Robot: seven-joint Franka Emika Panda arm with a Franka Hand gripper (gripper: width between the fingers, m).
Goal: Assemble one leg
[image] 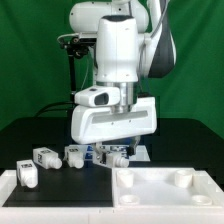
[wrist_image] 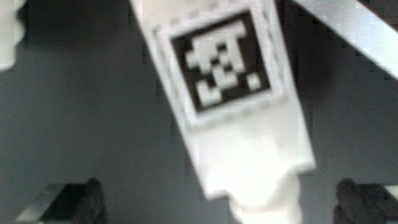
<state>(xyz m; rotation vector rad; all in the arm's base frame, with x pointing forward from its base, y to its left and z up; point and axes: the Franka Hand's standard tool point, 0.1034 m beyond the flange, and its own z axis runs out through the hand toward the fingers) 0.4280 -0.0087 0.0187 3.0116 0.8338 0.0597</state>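
In the wrist view, a white leg with a black-and-white tag lies on the dark table, and its narrow end reaches in between my fingertips. My gripper is open. The two dark fingertips stand well apart on either side of the leg and do not touch it. In the exterior view my gripper is low over the leg at the back of the table. Three more legs lie toward the exterior view's left.
A large flat white panel with round sockets lies at the front on the exterior view's right. A white bar runs along the front left. In the wrist view, another white part shows at the frame's edge.
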